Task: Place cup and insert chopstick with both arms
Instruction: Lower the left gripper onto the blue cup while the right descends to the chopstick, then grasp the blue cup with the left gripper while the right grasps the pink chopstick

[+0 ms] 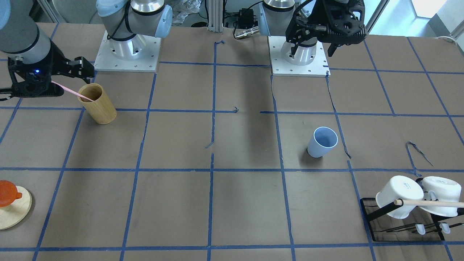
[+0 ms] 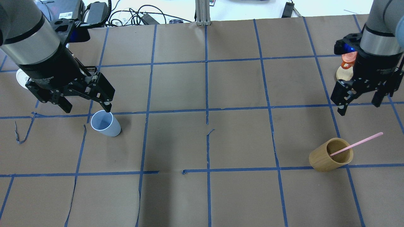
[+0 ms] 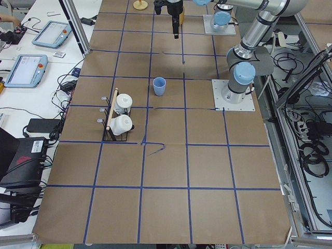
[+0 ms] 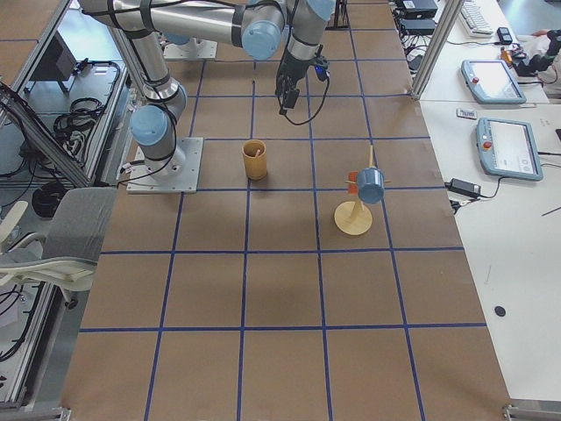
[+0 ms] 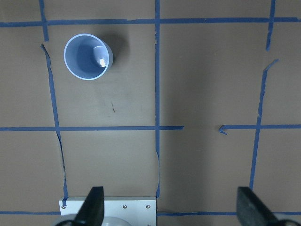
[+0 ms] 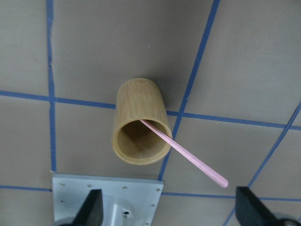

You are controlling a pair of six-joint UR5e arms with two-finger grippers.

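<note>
The light blue cup [image 1: 322,142] stands upright and empty on the table; it also shows in the overhead view [image 2: 105,123] and the left wrist view [image 5: 88,56]. My left gripper [image 2: 87,108] hangs open and empty above the table, just beside the cup toward the far side. The pale pink chopstick [image 2: 356,144] leans in the tan bamboo cylinder [image 2: 329,155], its upper end sticking out over the rim; the right wrist view shows both, the chopstick [image 6: 183,153] and the cylinder [image 6: 138,120]. My right gripper [image 2: 359,106] is open and empty, raised above and beyond the cylinder.
A black rack [image 1: 373,217] with white mugs and a thick wooden rod [image 1: 431,203] stands at the table's left end. A round wooden stand [image 1: 14,212] with an orange piece is at the right end. The arms' base plates [image 1: 127,54] lie along the robot's side.
</note>
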